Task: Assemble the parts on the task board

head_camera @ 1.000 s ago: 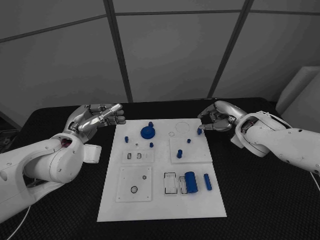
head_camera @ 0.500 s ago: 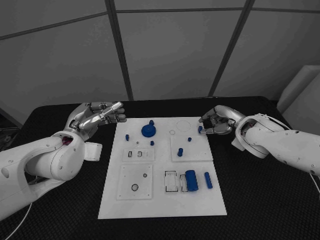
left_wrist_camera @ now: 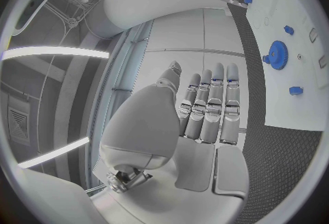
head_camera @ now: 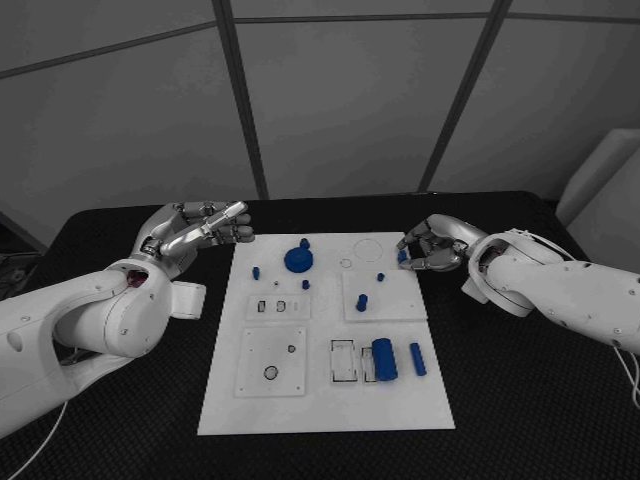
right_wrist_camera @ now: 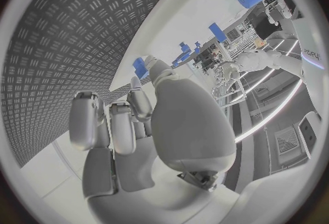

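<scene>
The right hand [head_camera: 424,246] has come lower onto the small blue peg [head_camera: 401,258] at the far right edge of the white task board [head_camera: 320,400], fingers curled around it, while the left hand [head_camera: 193,232] hovers loosely curled and empty, and most blue parts, like the thick cylinder [head_camera: 384,359], lie unassembled.

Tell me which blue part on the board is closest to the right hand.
The small blue peg at the far right edge of the task board, right at the fingers of the right hand. The blue gear and the other parts lie farther toward the board's middle or near end.
</scene>
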Controlling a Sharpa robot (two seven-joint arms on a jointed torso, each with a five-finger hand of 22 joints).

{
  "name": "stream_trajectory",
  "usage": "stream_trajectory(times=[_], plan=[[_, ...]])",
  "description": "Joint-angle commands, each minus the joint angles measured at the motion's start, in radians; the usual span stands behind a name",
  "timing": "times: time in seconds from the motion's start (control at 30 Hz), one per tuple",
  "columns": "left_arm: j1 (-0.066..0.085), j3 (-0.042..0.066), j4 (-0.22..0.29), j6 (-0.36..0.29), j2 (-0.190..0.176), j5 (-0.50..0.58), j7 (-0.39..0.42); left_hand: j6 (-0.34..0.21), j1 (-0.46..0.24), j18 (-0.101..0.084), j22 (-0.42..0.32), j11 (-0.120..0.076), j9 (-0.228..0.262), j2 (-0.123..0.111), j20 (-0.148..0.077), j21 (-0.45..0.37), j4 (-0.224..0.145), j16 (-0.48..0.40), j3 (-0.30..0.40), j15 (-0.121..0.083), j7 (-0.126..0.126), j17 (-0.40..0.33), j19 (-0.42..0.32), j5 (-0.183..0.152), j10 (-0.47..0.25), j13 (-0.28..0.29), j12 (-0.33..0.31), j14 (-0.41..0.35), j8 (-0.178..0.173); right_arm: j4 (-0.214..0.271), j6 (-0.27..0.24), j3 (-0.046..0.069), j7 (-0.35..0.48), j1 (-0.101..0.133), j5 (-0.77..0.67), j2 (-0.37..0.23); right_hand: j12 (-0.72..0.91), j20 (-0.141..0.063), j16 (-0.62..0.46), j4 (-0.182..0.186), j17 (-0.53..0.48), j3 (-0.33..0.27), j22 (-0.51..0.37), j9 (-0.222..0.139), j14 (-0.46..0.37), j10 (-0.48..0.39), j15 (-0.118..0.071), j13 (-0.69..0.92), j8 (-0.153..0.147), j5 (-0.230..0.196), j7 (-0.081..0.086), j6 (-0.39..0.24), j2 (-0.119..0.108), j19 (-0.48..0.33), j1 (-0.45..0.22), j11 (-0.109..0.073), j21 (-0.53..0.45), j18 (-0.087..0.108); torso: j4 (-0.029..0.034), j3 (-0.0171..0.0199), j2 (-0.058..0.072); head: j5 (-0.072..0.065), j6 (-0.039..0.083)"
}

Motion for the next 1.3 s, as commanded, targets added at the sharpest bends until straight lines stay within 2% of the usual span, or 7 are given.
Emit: stream_trajectory(times=[0.03, 0.27, 0.6, 1.3], plan=[[0.001, 0.001, 0.000, 0.009, 0.002, -0.008, 0.005, 0.006, -0.005, -0.012, -0.001, 0.002, -0.001, -0.004, -0.001, -0.004, -0.007, -0.005, -0.001, 0.004, 0.004, 0.001, -0.009, -0.006, 0.005, -0.001, -0.005, 0.001, -0.002, -0.003, 0.010, 0.000, -0.002, 0.000, -0.005, 0.002, 0.003, 0.005, -0.005, 0.004, 0.183, 0.000, 0.003, 0.003, 0.087, 0.000, 0.002, 0.004, 0.008, 0.004, 0.004, 0.014, 0.015, -0.002, 0.002, 0.005, -0.002, -0.008, -0.0005, -0.0004, 0.000, 0.001, -0.002], [0.001, 0.001, -0.002, 0.009, 0.001, -0.008, 0.004, 0.005, -0.006, -0.012, -0.001, 0.002, -0.001, -0.003, -0.001, -0.004, -0.007, -0.005, -0.001, 0.005, 0.005, 0.001, -0.010, -0.006, 0.004, -0.001, -0.006, 0.001, -0.002, -0.013, 0.009, 0.000, -0.003, 0.000, -0.005, 0.006, 0.014, 0.006, -0.005, 0.006, 0.185, 0.004, 0.007, 0.007, 0.087, 0.008, 0.003, 0.015, 0.022, 0.005, 0.006, 0.041, 0.028, 0.000, 0.000, 0.006, -0.001, -0.009, -0.0005, -0.0005, 0.000, 0.000, -0.003], [0.001, 0.001, -0.002, 0.008, 0.000, -0.008, 0.001, 0.005, -0.007, -0.012, -0.001, 0.003, -0.001, -0.003, -0.001, -0.004, -0.007, -0.006, 0.000, 0.005, 0.006, 0.002, -0.010, -0.006, 0.003, -0.001, -0.006, 0.001, -0.002, -0.019, 0.019, 0.000, -0.008, 0.000, -0.005, 0.012, 0.041, 0.004, -0.003, 0.006, 0.189, 0.013, 0.014, 0.013, 0.088, 0.030, -0.001, 0.044, 0.047, 0.000, -0.003, 0.091, 0.046, 0.006, -0.002, -0.001, 0.003, -0.010, -0.0009, -0.0005, -0.001, -0.001, -0.004], [0.001, 0.001, -0.007, 0.007, 0.001, -0.008, -0.003, 0.001, -0.008, -0.011, -0.002, 0.006, -0.002, -0.003, 0.001, -0.005, -0.007, -0.008, 0.001, 0.006, 0.010, 0.002, -0.013, -0.006, -0.001, -0.002, -0.009, 0.001, -0.004, -0.027, 0.014, 0.000, -0.018, 0.000, -0.005, 0.024, 0.037, 0.002, -0.002, 0.004, 0.191, 0.009, 0.015, 0.007, 0.089, 0.025, -0.002, 0.040, 0.040, -0.008, -0.001, 0.079, 0.037, 0.006, -0.008, 0.000, 0.003, -0.010, -0.0007, 0.0002, 0.000, 0.000, -0.005]])
